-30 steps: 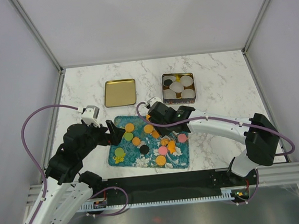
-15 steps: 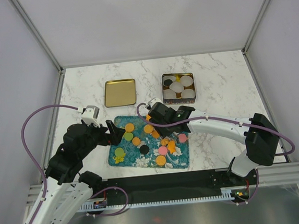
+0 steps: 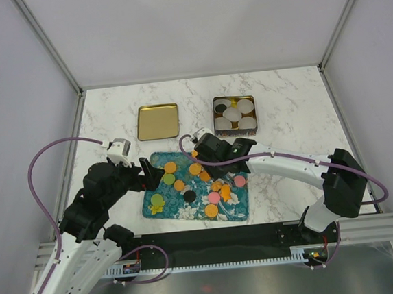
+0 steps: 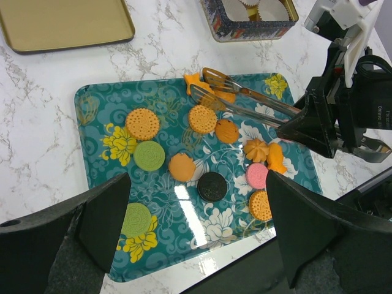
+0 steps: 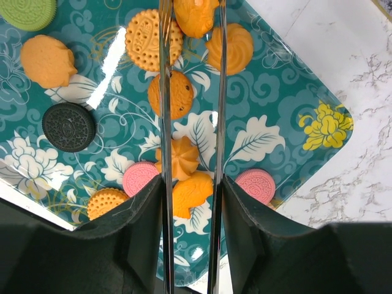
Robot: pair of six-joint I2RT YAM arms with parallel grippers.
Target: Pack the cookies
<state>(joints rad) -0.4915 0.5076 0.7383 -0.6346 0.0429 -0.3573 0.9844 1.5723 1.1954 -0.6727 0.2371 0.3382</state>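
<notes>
Hovering above the glossy teal floral tray (image 4: 92, 122), the left gripper (image 3: 147, 170) spreads its black fingers (image 4: 104, 214) wide, holding nothing. Embossed round cookies (image 4: 143, 124) in orange, green, pink and black lie flat on that tray, which sits on the marbled surface (image 3: 282, 105). Slotted metal tongs (image 4: 245, 98), squeezed between the right gripper (image 5: 191, 196) fingers, have an orange cookie (image 5: 195, 15) between their arms near the tray's far edge.
</notes>
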